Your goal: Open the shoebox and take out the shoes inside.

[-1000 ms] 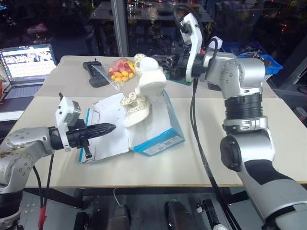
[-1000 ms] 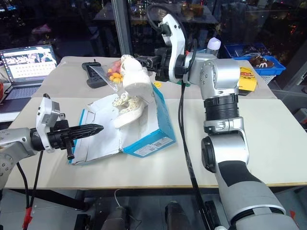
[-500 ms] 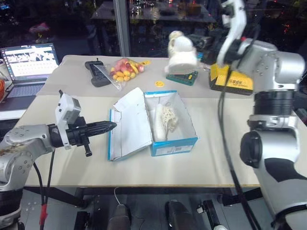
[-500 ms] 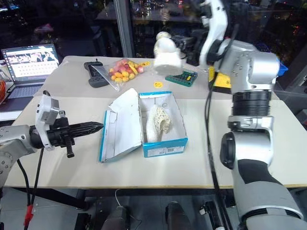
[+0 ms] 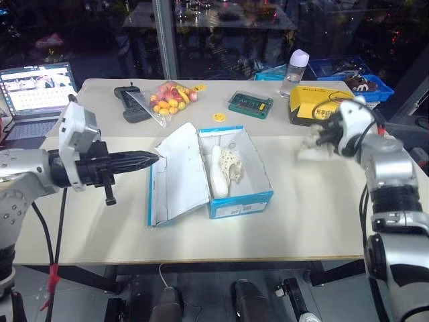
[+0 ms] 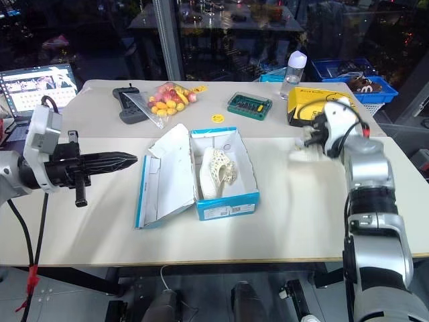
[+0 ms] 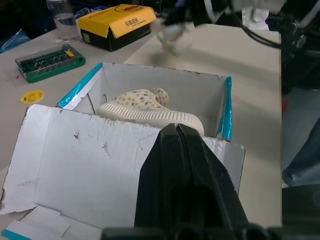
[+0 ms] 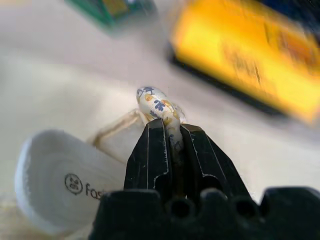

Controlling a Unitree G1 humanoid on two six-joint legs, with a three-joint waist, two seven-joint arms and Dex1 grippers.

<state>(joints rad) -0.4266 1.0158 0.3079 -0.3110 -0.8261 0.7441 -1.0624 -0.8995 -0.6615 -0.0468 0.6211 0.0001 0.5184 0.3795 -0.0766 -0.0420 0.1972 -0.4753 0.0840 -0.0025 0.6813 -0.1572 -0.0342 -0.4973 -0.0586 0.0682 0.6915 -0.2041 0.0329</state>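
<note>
One shoe lies in your open shoebox at desk centre; right fingers pinch the other shoe, apparently low over the desk's right; left fingers closed, empty.

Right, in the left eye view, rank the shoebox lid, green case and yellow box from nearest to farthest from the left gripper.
1. The shoebox lid, lying open just past the tip of the left gripper.
2. The green case, farther back on the table, beyond the shoebox.
3. The yellow box, far across on the right side, near the right gripper.
</note>
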